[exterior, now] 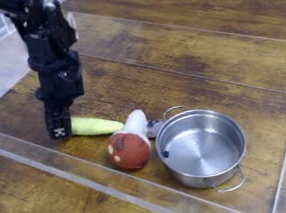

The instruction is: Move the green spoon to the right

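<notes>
Your gripper [59, 130] sits left of centre in the frame, pointing straight down, black arm [51, 51] running up to the upper left corner. Fingers are pressed together on the left end of the spoon [96, 125]; the pinch is at the handle's tip, right where the fingertips end. You can't see a gap between the jaws.

The spoon's yellow-green handle sticks out to the right of the gripper, roughly level, slightly lower toward the right. It lies just above the wood table [190, 41]; can't tell if that left end is touching the surface or not. The right end of the handle runs under or behind the mushroom [130, 146], so the metal bowl is mostly hidden; only a dark bit shows nr the pot.

Mushroom lies on its side, red-brown cap toward the bottom of the frame, white stem pointing up-right, touching or nearly touching the spoon. The pot [202, 147] stands upright at lower right, just beside the mushroom, well apart from your gripper. A clear plastic wall [60, 166] edges the work area along the lower left.
</notes>
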`<action>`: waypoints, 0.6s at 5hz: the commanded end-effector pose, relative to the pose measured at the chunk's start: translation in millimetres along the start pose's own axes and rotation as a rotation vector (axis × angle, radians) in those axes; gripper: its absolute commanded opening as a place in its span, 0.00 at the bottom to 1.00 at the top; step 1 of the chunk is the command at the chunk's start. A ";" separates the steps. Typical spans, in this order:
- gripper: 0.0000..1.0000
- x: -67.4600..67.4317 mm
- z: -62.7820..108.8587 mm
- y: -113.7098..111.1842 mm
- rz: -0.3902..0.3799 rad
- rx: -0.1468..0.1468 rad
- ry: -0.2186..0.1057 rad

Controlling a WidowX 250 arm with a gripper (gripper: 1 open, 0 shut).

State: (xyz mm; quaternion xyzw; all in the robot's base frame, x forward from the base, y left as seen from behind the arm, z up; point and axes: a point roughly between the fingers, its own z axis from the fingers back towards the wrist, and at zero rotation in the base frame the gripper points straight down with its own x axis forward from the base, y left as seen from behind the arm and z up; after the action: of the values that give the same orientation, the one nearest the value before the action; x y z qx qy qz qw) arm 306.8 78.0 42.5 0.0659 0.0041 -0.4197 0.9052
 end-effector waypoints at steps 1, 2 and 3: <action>0.00 4.5 38.7 18.7 -0.036 0.112 -0.043; 0.00 9.8 55.8 27.6 0.011 0.134 -0.023; 0.00 29.2 75.5 42.7 0.086 0.164 0.001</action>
State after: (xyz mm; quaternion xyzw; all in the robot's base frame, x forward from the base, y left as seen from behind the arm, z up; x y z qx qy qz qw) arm 347.7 73.6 105.1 0.1262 -0.0128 -0.3818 0.9155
